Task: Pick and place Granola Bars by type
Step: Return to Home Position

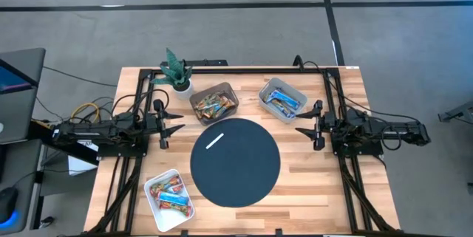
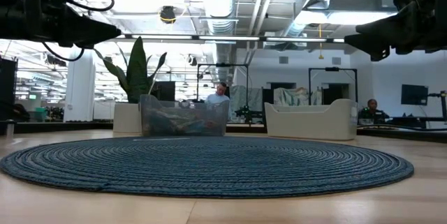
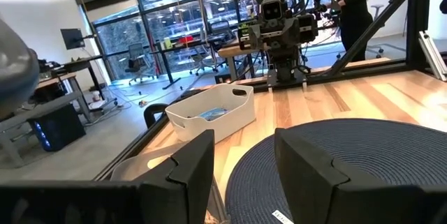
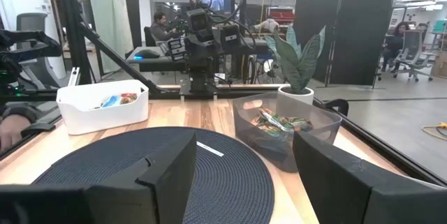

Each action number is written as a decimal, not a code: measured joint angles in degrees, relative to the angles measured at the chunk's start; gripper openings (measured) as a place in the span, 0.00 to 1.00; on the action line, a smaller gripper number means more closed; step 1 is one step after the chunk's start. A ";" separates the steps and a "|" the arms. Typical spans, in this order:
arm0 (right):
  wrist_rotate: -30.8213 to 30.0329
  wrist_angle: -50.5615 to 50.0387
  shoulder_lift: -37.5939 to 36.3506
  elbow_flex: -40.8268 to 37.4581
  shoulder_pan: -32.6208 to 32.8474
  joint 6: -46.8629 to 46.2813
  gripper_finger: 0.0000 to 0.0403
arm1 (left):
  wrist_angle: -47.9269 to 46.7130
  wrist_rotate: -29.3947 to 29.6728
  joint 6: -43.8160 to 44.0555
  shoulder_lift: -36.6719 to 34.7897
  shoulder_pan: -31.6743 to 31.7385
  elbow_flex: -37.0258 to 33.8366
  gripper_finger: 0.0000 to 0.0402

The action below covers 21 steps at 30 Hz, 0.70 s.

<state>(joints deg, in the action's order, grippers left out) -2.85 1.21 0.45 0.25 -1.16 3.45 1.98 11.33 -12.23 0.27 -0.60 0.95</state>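
We see the granola bars (image 1: 214, 106) lying in three bins on the desk (image 1: 325, 193). The orange and yellow ones fill a dark bin (image 1: 230, 89) near the middle of the far edge. A small potted plant (image 1: 175, 69) stands just beside that bin. The blue ones lie in a grey bin (image 1: 264, 93) closer to the far right corner. A mix of red and blue ones sits in a white bin (image 1: 150, 193) by the near left corner. We see no bars out on the wood. A big round dark mat (image 1: 244, 170) covers the middle of the desk, and a small white strip (image 1: 215, 141) lies on it, on the side toward the dark bin. The left gripper (image 1: 180, 120) hangs just off the left edge of the mat, near the dark bin. Its two fingers are spread apart and hold nothing. The right gripper (image 1: 298, 122) hangs by the right side of the mat, near the grey bin. Its fingers are spread apart too, and we see nothing between them. Both grippers point toward the middle of the desk, facing each other.
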 joint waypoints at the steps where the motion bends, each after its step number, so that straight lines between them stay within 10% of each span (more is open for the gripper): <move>1: 0.00 0.00 0.00 0.00 0.01 -0.01 0.58 | 0.00 0.00 -0.01 0.00 0.00 0.00 0.36; 21: 0.00 0.00 0.00 0.00 -0.01 -0.01 0.58 | 0.02 -0.30 9.37 0.00 0.00 0.04 0.36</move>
<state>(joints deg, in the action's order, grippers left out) -2.85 1.21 0.45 0.25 -1.17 3.44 2.00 11.03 -2.85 0.27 -0.60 0.99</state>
